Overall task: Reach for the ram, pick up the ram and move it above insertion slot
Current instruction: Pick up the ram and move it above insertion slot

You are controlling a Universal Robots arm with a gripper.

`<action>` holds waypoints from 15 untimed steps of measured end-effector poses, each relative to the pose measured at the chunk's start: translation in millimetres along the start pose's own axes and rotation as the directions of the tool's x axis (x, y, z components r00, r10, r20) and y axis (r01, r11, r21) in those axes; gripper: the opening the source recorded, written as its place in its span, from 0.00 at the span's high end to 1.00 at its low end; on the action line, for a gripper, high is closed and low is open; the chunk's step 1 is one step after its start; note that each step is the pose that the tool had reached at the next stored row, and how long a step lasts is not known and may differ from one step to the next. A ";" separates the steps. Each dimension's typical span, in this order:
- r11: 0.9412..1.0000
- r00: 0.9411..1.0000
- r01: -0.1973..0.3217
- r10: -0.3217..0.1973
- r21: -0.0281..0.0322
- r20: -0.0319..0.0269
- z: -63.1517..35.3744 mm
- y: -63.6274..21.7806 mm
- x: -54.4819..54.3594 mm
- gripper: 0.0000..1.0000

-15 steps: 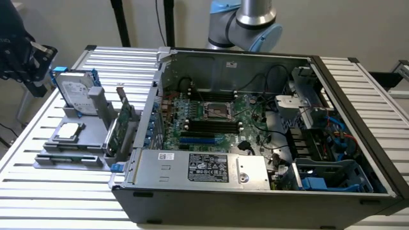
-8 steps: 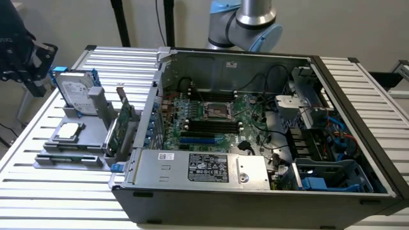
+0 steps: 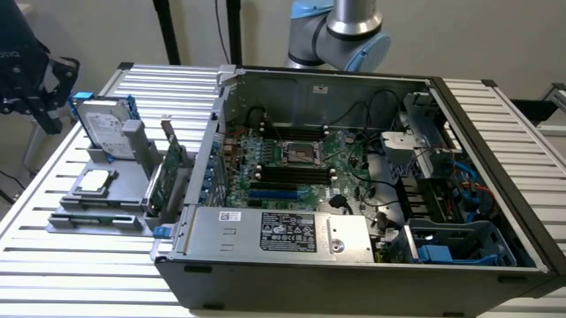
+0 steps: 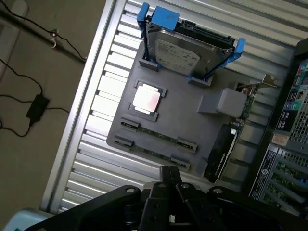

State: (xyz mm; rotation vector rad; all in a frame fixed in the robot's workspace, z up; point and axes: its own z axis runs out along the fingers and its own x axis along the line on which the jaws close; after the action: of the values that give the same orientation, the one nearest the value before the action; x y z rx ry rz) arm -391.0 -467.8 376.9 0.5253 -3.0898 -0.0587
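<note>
- While the jaws hang pressed together and hold nothing, the ram (image 4: 150, 151) sits in the gray tray (image 4: 192, 120) just beyond their tips.
- Its long side runs across in front of the jaws.

Your pincer (image 4: 169, 171) is black. Nearest it, the ram (image 4: 156, 137) shows as thin dark-green sticks on a matte grey tray (image 4: 192, 115). Beyond those you have a silver-white processor (image 4: 146, 99), then a silver hard drive (image 4: 183, 50) in bright blue brackets (image 4: 161, 17). Beside the pincer, the expansion card (image 4: 219, 154) is black with a green edge. The tabletop (image 4: 96, 139) is silver and ribbed.
</note>
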 end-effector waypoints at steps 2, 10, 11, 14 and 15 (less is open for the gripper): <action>0.999 0.999 0.037 -0.037 0.000 -0.001 0.0 0.0 0.0 0.89; 0.983 0.983 0.181 -0.181 -0.001 -0.007 0.0 0.0 0.0 0.89; 0.980 0.980 0.199 -0.199 -0.001 -0.008 0.0 0.0 0.0 0.89; 0.968 0.967 0.253 -0.253 -0.001 -0.010 0.0 0.0 0.0 0.89; 0.963 0.963 0.270 -0.270 -0.001 -0.010 0.0 0.0 0.0 0.89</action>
State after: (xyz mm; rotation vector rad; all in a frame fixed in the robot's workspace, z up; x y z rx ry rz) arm -391.1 -467.8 376.9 0.9400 -2.9846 -0.0566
